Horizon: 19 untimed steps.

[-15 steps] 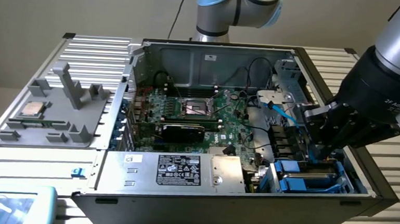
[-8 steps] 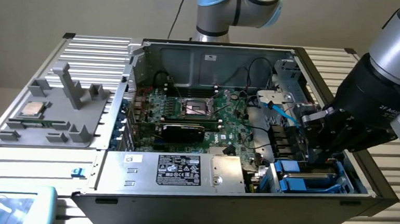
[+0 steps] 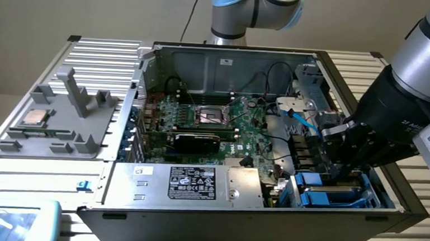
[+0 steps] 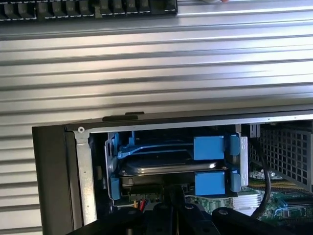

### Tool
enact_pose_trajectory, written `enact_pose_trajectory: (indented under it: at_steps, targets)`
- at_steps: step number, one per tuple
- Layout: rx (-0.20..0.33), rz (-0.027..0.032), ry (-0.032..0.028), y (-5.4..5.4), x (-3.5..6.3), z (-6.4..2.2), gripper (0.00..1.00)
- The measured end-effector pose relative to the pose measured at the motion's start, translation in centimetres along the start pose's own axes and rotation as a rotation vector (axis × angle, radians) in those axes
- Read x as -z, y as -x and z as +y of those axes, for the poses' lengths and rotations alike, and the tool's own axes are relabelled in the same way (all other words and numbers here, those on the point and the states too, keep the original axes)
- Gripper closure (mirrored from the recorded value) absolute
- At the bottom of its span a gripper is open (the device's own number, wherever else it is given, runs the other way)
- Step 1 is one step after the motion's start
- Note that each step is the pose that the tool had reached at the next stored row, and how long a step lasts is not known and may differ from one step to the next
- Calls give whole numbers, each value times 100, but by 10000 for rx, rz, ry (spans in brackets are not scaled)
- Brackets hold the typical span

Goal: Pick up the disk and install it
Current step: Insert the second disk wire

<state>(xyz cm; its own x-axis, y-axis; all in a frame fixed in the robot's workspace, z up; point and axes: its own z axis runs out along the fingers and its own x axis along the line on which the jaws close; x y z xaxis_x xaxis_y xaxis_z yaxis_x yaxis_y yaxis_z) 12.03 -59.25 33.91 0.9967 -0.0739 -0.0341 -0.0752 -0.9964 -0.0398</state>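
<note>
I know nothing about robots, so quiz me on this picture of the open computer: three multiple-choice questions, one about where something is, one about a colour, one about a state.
1. Where is the gripper in the exterior view?
A. Over the grey tray at that view's left
B. Down in the drive bay at the case's corner, at that view's right
C. Above the black fan in the middle

2. What colour is the plastic frame around the disk?
A. Red
B. Yellow
C. Bright blue

3. How do the gripper's jaws stand?
A. Shut
B. Wide open
C. Clamped on the CPU chip

Answers:
1 B: the arm's black end reaches down among the blue brackets in the computer case.
2 C: blue plastic edges the silver drive in the wrist view.
3 A: the dark fingers meet just below the disk; the CPU chip lies on the grey tray.
</note>
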Motion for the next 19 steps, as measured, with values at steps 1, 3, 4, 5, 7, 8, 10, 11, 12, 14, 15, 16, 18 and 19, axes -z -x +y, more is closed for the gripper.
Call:
enact_pose_trajectory:
  at_steps: [1,3,4,5,7,8,10,11,12,14,15,16,18,19]
  targets:
    - [2,0,3,0,-7,0,89]
    - [5,-1,-4,-1,-15,1,89]
    - [5,-1,-14,0,-13,0,89]
    - [6,-2,-30,0,0,-1,89]
    - [5,-4,-23,-4,38,-2,89]
    - [6,-5,-17,-13,50,-3,89]
    - [6,-6,-17,-42,62,-5,89]
    - [5,-7,-15,-71,67,-5,89]
    - [4,-7,-16,-108,70,-5,89]
    - [5,-7,-14,-155,73,-3,89]
    - [5,-7,-16,-163,73,1,89]
    - [5,-7,-14,-165,75,11,89]
    - [5,-6,-13,-167,74,32,89]
    - [4,-6,-16,-169,72,36,89]
